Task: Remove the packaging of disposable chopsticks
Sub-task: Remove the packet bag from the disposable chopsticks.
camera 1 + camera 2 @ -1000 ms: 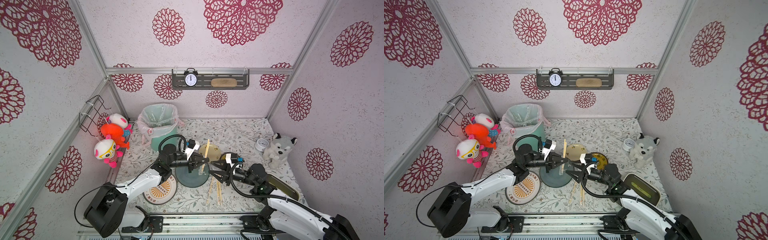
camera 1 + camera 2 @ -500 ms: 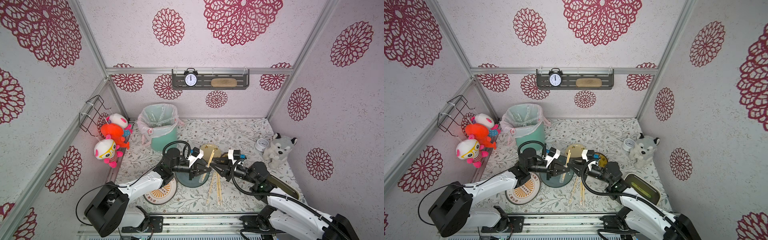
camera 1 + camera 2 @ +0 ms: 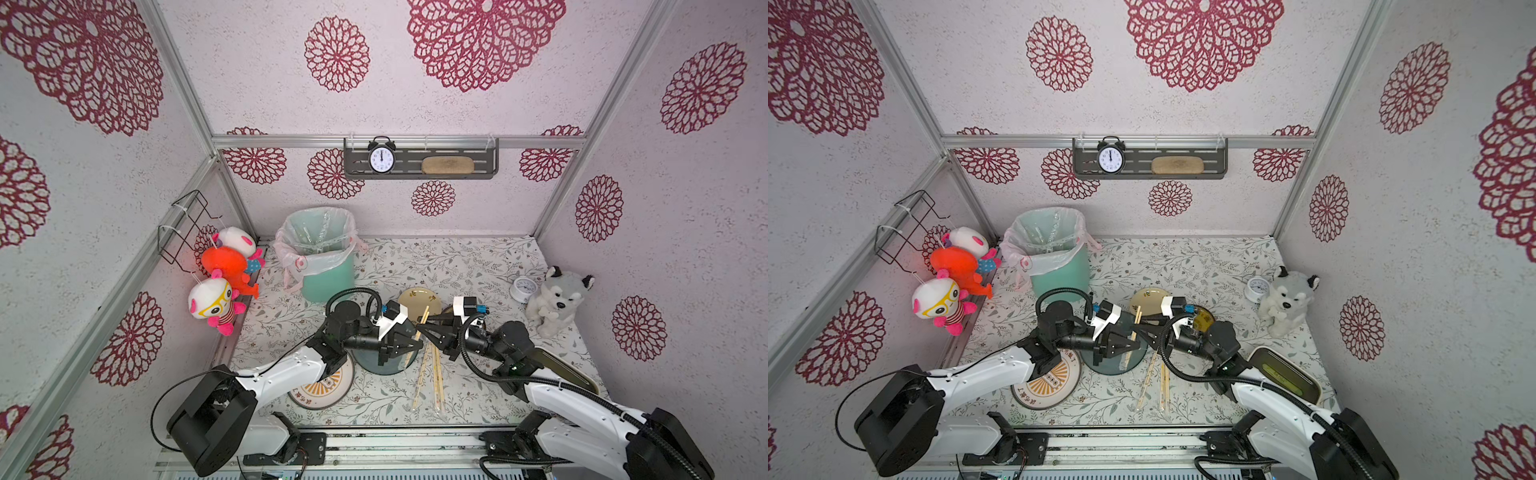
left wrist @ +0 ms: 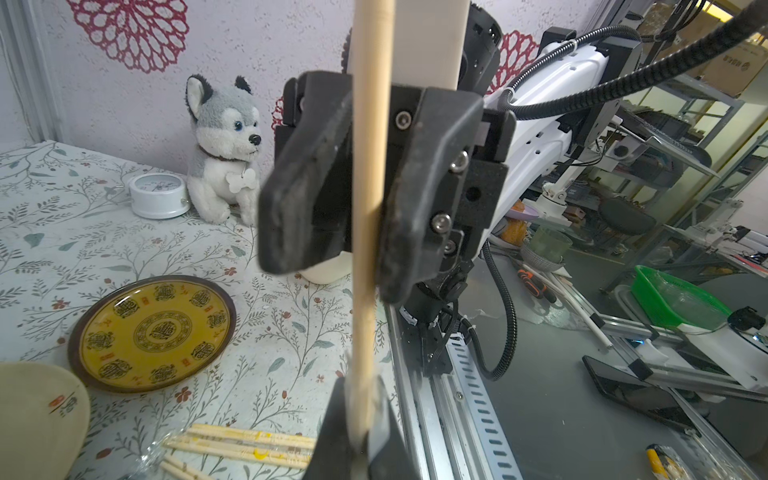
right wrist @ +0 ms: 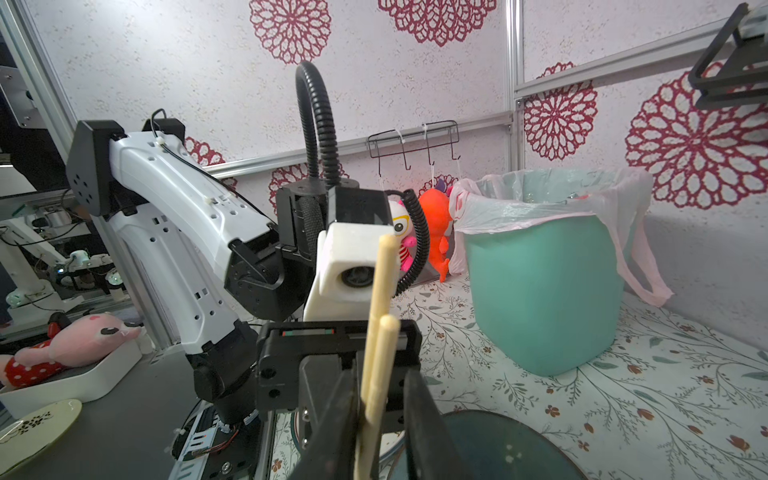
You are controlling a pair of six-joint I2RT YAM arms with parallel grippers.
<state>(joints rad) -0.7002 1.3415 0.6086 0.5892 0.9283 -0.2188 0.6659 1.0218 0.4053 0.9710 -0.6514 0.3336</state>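
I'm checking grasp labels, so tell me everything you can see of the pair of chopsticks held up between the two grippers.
The held chopsticks are two thin, round, pale tan, wooden-looking sticks lying side by side, their blunt upper ends bare and uneven. They stand tilted over the dark round plate. The left gripper is shut on their lower part. The jaws of the right gripper flank them a little farther up; whether they are clamped is unclear.

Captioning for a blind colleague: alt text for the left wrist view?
A wooden chopstick crosses the foreground, gripped by the left hand, with the jaws of the right hand either side of it. Behind: a husky plush, a yellow plate, wrapped chopsticks.
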